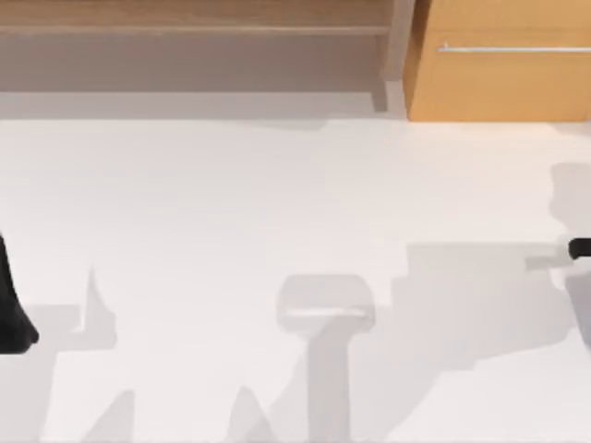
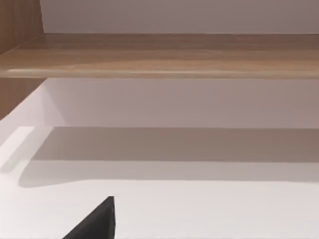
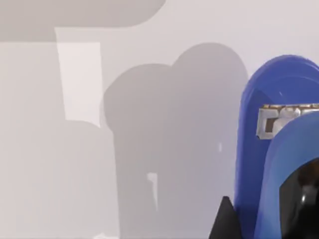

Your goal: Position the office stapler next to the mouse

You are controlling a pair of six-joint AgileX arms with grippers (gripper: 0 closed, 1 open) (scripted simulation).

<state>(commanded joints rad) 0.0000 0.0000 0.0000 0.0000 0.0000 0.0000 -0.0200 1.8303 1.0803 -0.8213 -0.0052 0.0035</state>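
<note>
The office stapler (image 3: 271, 149) is blue with a metal staple mouth and lies on the white table, close under my right wrist camera. A dark glossy shape (image 3: 301, 199) overlaps its near end, and I cannot tell what it is. A dark tip of my right gripper (image 3: 224, 221) sits just beside the stapler's blue base. My right arm (image 1: 580, 249) pokes in at the table's right edge. My left arm (image 1: 14, 314) is parked at the left edge, with a dark piece of its gripper (image 2: 97, 221) over bare table. The mouse is out of view.
The white table (image 1: 295, 212) stretches wide between the two arms, crossed by grey shadows. A wooden shelf (image 1: 194, 28) runs along the back, and a wooden cabinet (image 1: 499, 65) with a metal handle stands at the back right.
</note>
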